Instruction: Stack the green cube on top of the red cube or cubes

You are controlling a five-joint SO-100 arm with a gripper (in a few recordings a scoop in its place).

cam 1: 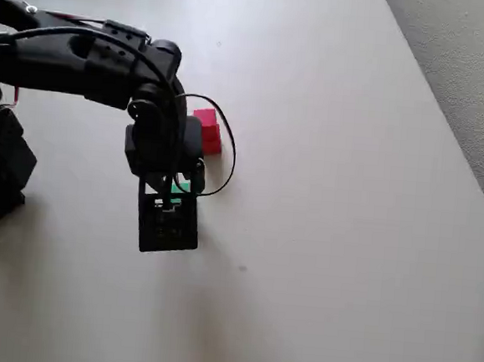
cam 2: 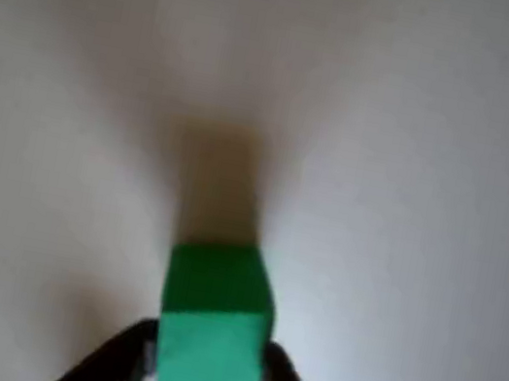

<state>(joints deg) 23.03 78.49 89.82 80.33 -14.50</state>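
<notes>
Green cube (cam 2: 212, 316) sits right up against the wrist camera, pinched between the tool's (cam 2: 204, 364) two fingers, so it's clamped on it, seemingly lifted just off the bench (cam 2: 452, 186). Overhead, the red cubes (cam 1: 206, 130) sit just beyond the tool, stacked one on top of the other. I'd say lift higher, centre over the reds, lower it flat. It's a cube, no long axis; one edge faces the camera.

The black arm (cam 1: 84, 55) reaches across from the left, wrist bent downward, its gripper (cam 2: 202, 374) clamped on the green cube (cam 2: 212, 316).
</notes>
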